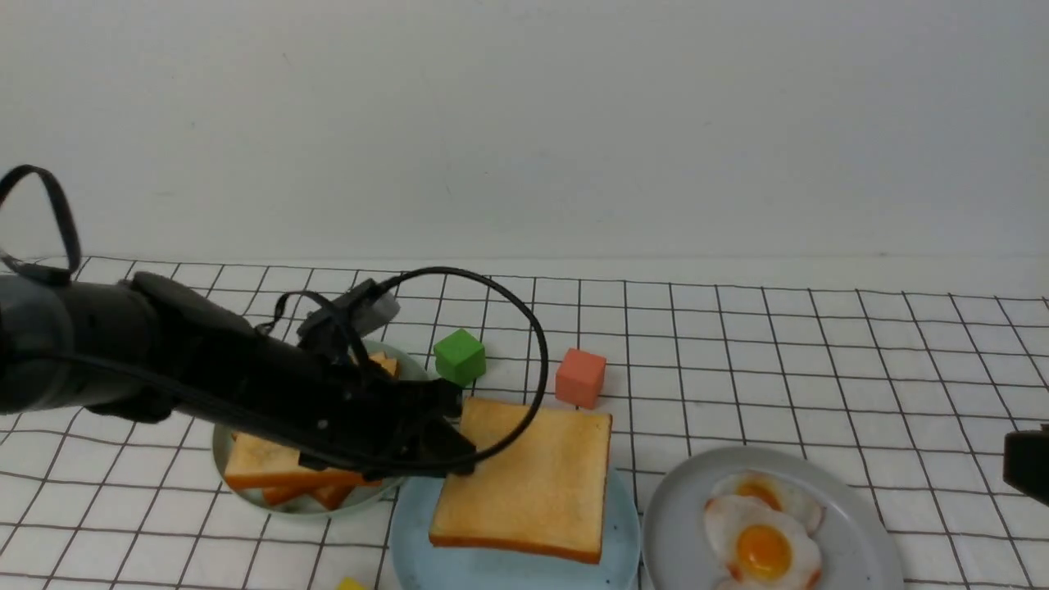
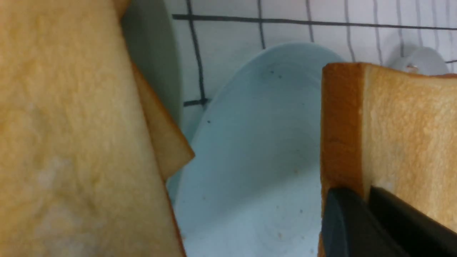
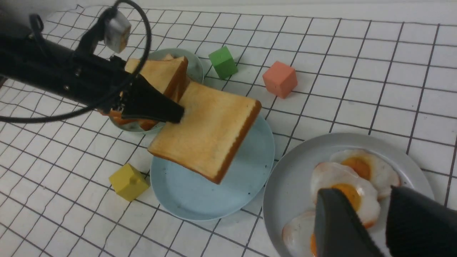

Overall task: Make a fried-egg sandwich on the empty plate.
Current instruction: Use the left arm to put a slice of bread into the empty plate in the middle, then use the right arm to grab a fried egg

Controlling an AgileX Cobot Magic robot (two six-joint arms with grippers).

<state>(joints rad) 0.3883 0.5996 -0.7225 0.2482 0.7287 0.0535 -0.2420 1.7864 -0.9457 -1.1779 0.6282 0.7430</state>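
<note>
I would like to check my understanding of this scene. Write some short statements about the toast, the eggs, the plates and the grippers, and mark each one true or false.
1. The left gripper holds a toast slice over the light-blue plate. True.
2. A fried egg lies on the light-blue plate. False: that plate is bare; the fried eggs lie on the grey plate.
3. The right gripper grips an egg. False: it is open over the grey plate and holds nothing.
4. The green cube and the red cube stand off the plates. True.
</note>
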